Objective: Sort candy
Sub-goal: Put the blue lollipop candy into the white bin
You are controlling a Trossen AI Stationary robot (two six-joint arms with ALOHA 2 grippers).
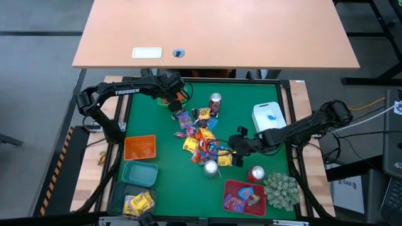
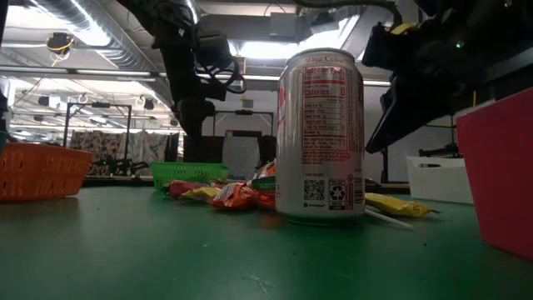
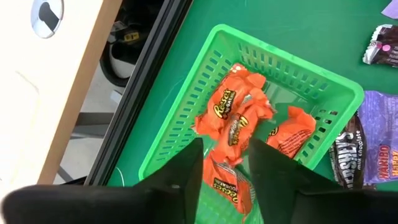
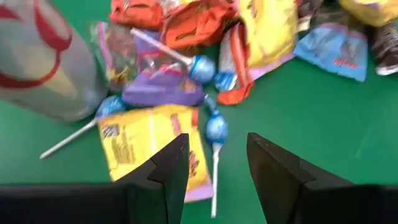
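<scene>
The candy pile (image 1: pixel 200 139) lies mid-mat: yellow, orange-red, purple and blue wrappers, plus blue lollipops. My left gripper (image 3: pixel 225 169) hangs open over a green basket (image 3: pixel 323 81) at the mat's far left. The basket holds orange packets (image 3: pixel 233 112), one lying below the gap between the fingers. My right gripper (image 4: pixel 217 155) is open just above the pile's right edge. Its fingers stand on either side of a blue lollipop (image 4: pixel 216 129) lying flat on the mat beside a yellow packet (image 4: pixel 146 146). In the high view the right gripper (image 1: pixel 235 149) sits next to a can.
Three red-and-silver cans stand by the pile (image 1: pixel 215 103) (image 1: pixel 210 167) (image 1: pixel 256 174). A white container (image 1: pixel 269 117) and the spiky plant (image 1: pixel 281 190) sit right. Orange (image 1: pixel 139 147), teal (image 1: pixel 139 172) and dark (image 1: pixel 123 194) bins line the left; a red bin (image 1: pixel 231 186) holds candy near the front.
</scene>
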